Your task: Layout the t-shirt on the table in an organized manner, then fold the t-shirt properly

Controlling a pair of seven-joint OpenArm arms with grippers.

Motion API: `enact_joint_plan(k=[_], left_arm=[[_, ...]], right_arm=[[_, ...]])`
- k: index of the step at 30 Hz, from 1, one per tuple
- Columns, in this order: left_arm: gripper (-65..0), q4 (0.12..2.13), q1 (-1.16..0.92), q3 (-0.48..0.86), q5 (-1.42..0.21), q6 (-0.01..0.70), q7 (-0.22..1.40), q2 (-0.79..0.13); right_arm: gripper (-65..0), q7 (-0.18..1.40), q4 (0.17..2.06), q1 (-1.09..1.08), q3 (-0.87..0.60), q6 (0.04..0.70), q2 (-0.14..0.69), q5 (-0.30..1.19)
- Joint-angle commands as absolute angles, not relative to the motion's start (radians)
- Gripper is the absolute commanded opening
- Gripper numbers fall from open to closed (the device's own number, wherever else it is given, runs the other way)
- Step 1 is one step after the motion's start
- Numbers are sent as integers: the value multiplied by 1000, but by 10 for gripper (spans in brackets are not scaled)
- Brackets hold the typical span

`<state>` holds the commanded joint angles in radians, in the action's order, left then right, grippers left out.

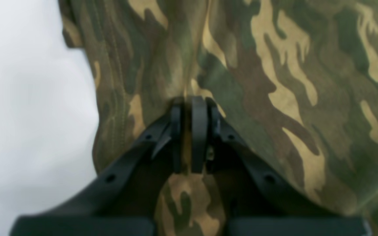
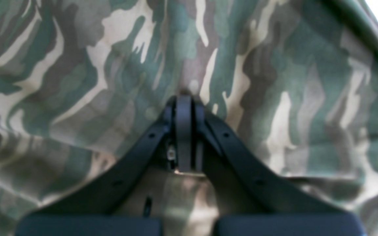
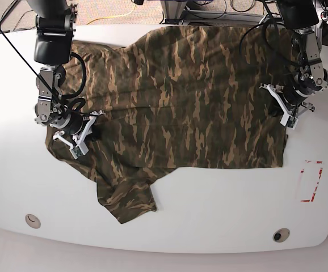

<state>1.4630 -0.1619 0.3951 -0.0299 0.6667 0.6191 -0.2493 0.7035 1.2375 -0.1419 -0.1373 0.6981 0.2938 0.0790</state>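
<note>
White worktop [image 3: 209, 204], we note t-shirt [image 3: 192, 107] spread across it, left end effector [image 3: 284, 110] and right end effector [image 3: 87, 133] each clamped on t-shirt edges

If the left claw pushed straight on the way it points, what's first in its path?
More t-shirt: the left claw is shut on a fold of it, and camouflage cloth fills the view ahead. How close is unclear.
</note>
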Motion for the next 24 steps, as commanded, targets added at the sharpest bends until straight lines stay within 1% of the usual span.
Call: enact_joint_plan(k=[6,11,15,19,24], left_arm=[[-629,1520,-216,410,-30,667,621,-249],[-629,1569,-234,412,-28,667,621,-251],[-628,1609,-232,410,-28,667,627,-271],[-628,1630,-200,404,-28,667,670,-275],[-628,1636,-148,406,-28,667,717,-275]], right_arm=[[-644,756,1334,-110,-137,698,263,73],[-644,803,1420,-101,-137,698,263,77],[-644,826,1501,-111,-137,698,263,71],[-644,872,1520,-171,-137,698,263,71],[-644,880,1517,-229,-137,698,265,70]])
